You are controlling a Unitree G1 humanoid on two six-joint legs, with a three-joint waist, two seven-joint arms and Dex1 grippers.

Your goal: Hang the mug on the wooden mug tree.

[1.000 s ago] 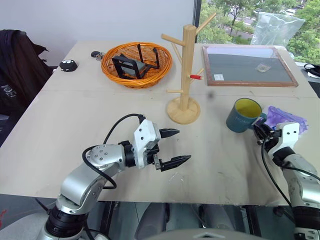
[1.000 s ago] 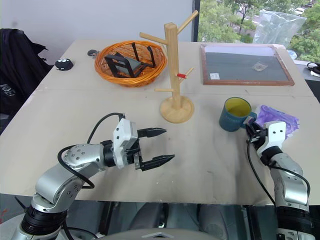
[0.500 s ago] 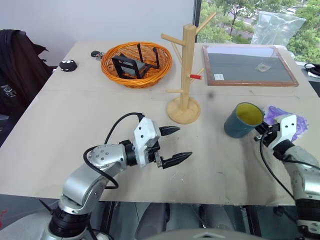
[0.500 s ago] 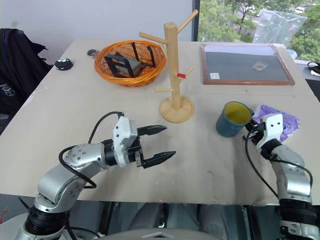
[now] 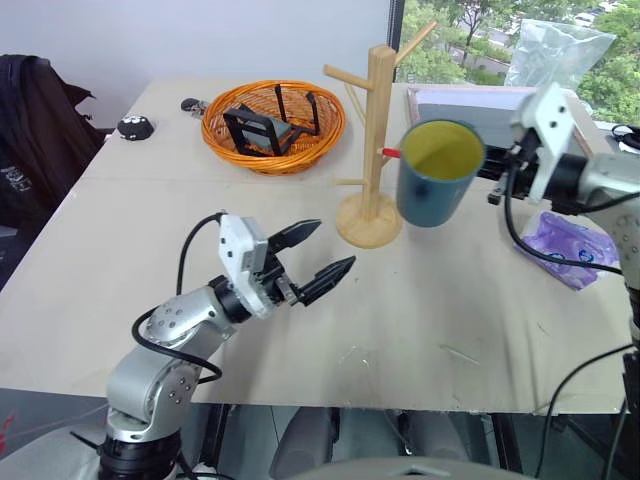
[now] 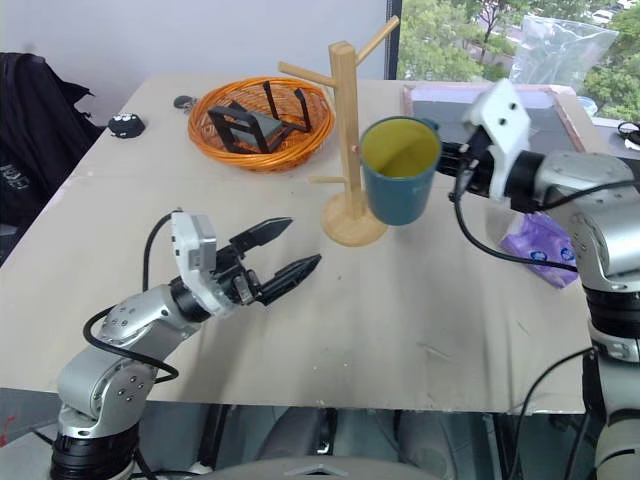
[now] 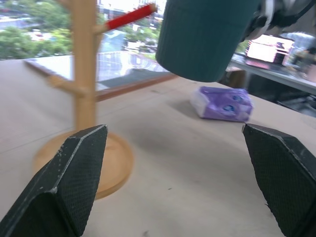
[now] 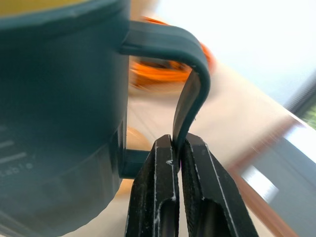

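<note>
Teal ceramic, the mug [image 5: 437,172] hangs in the air just beside the wooden mug tree [image 5: 372,150], its handle [image 8: 185,79] pinched between the fingers of the right gripper [image 8: 176,148]. The robot should likely line the handle loop up with the red-tipped peg [image 5: 390,153], slide it on, then let go. The left gripper [image 5: 315,253] hovers wide apart, holding nothing.

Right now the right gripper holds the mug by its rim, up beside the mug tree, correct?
Not by the rim. The right wrist view shows the right gripper shut on the handle of the mug, which is up beside the mug tree.
</note>
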